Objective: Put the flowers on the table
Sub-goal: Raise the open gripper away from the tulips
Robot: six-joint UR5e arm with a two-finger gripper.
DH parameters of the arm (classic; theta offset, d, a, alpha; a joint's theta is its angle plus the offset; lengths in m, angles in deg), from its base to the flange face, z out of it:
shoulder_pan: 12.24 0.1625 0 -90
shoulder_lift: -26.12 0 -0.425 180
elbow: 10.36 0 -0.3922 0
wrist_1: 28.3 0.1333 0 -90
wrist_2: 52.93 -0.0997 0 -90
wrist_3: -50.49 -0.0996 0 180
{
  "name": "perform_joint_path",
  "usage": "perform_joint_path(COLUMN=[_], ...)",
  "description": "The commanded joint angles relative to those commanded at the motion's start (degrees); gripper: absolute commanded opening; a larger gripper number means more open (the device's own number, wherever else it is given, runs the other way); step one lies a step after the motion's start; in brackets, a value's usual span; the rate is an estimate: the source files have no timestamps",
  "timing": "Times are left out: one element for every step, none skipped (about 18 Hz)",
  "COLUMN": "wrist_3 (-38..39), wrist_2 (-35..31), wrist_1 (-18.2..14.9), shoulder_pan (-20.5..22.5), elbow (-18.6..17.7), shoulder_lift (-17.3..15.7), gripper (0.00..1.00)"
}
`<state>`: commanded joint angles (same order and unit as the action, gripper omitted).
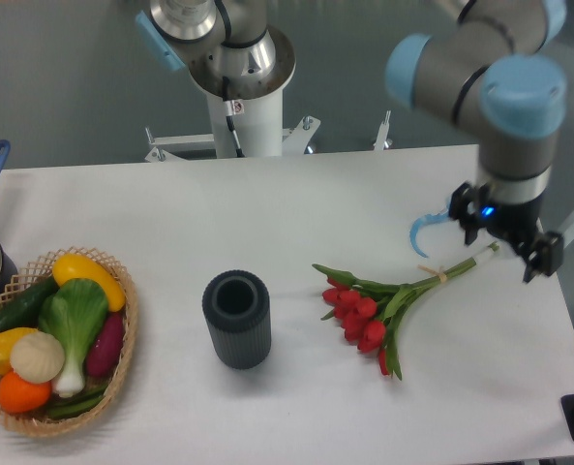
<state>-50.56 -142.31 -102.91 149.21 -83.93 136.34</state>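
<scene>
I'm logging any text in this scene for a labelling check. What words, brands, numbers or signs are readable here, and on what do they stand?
None: no readable text shows anywhere.
The dark ribbed cup is plain.
The wicker basket and the table carry no label.
The claw by the flowers shows only a blue light, no marking.

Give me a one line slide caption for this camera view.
Gripper at the stem end of red tulip flowers lying on the white table, beside a dark ribbed cup.
</scene>
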Motion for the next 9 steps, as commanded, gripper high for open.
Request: perform_joint_path(wrist_3=[-2.2, -5.4, -9.0, -12.1, -14.4, -16.4, -18.1, -19.4, -20.1], wrist_2=[0.2, 0.7, 1.7, 3.0, 4.2, 5.5, 6.4, 6.8, 7.2], wrist_1=[-1.0, -1.8, -2.5, -3.3, -3.9, -4.0, -4.0, -4.0, -4.0], shoulder_pan=[1.7, 3.5, 5.1, 6.9, 8.7, 10.1, 11.2, 12.1, 12.5], elbow=[-0.4, -0.8, -1.1, -1.4, -1.9, -2.9, -3.5, -3.9, -4.0], shoulder_lift=[-1.4, -2.2, -2.6, -3.3, -3.7, -4.3, -4.8, -5.0, -5.1], gripper=[1.00, 1.00, 1.00, 1.00, 1.00, 1.00, 1.00, 1.00, 1.00])
